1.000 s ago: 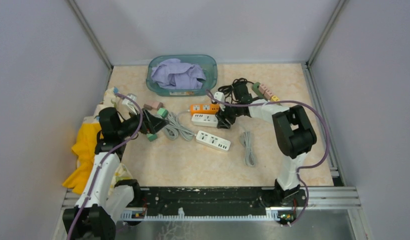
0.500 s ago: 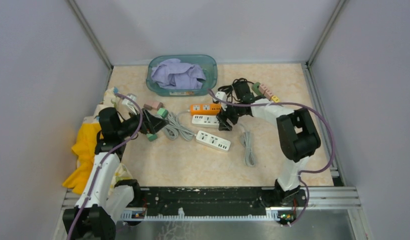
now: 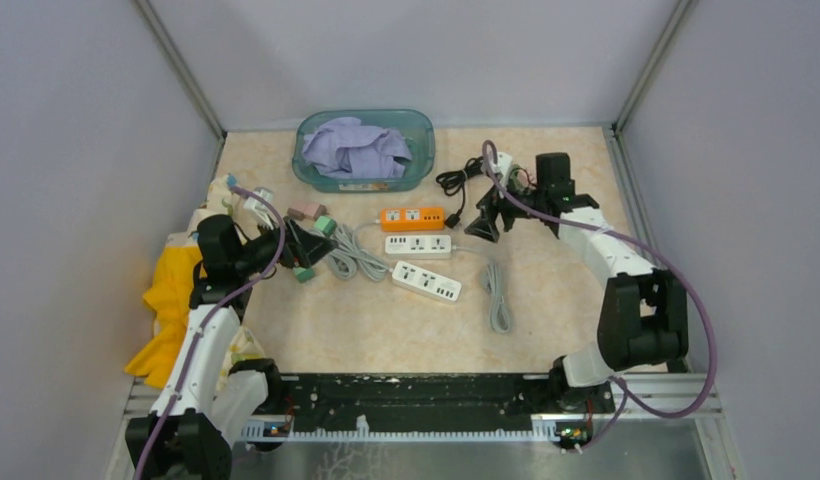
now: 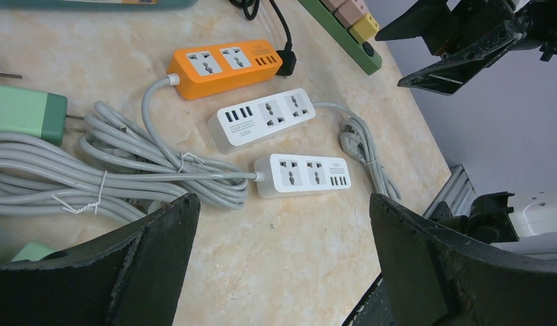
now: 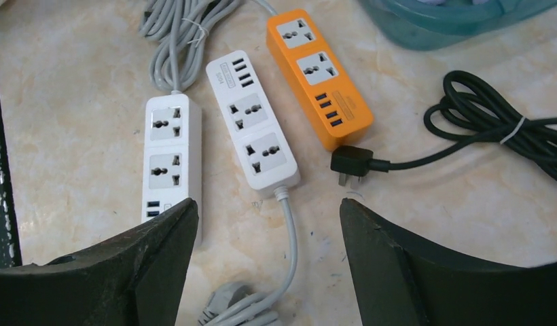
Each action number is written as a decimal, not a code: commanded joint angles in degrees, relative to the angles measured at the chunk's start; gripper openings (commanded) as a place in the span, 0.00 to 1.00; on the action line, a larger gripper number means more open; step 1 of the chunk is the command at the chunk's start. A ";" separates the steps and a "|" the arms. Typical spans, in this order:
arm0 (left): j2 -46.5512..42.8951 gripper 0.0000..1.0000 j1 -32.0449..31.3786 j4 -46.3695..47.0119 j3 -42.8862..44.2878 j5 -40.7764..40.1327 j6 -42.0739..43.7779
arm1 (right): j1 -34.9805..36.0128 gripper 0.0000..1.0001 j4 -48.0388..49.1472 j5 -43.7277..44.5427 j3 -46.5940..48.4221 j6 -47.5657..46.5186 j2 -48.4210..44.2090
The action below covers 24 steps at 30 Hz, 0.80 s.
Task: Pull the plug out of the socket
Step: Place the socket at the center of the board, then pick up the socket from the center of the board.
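The black plug (image 5: 350,165) lies loose on the table, prongs pointing away from the orange socket strip (image 5: 316,75), just off that strip's end and touching no outlet. From above, the plug (image 3: 452,220) sits right of the orange strip (image 3: 413,217). My right gripper (image 5: 267,204) is open and empty, raised above the table right of the plug (image 3: 489,222). My left gripper (image 4: 282,200) is open wide and empty, hovering at the left side (image 3: 311,250). In the left wrist view the plug (image 4: 286,61) rests against the orange strip's (image 4: 225,61) end.
Two white strips (image 3: 418,243) (image 3: 426,282) lie in front of the orange one, with grey cord bundles (image 3: 354,255) (image 3: 496,295). A teal basket (image 3: 421,135) with purple cloth stands at the back. Coiled black cable (image 3: 461,180), a green strip (image 4: 340,34) and a yellow cloth (image 3: 171,300) are nearby.
My right gripper has opened and drawn back up and to the right, away from the strips, leaving the black plug on the table. The left arm has not moved.
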 commanded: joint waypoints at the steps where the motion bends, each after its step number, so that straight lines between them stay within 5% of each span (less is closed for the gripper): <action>1: -0.81 1.00 0.44 0.70 0.94 1.10 0.51 | -5.33 0.77 9.73 -4.78 -2.93 7.77 -4.22; 11: -0.91 1.00 0.60 0.71 0.93 1.29 0.37 | -16.44 0.79 20.09 3.89 -6.60 19.83 -7.23; 24: -0.95 1.00 0.80 0.79 0.93 1.46 0.26 | -19.69 0.83 9.76 23.27 -0.35 11.79 2.41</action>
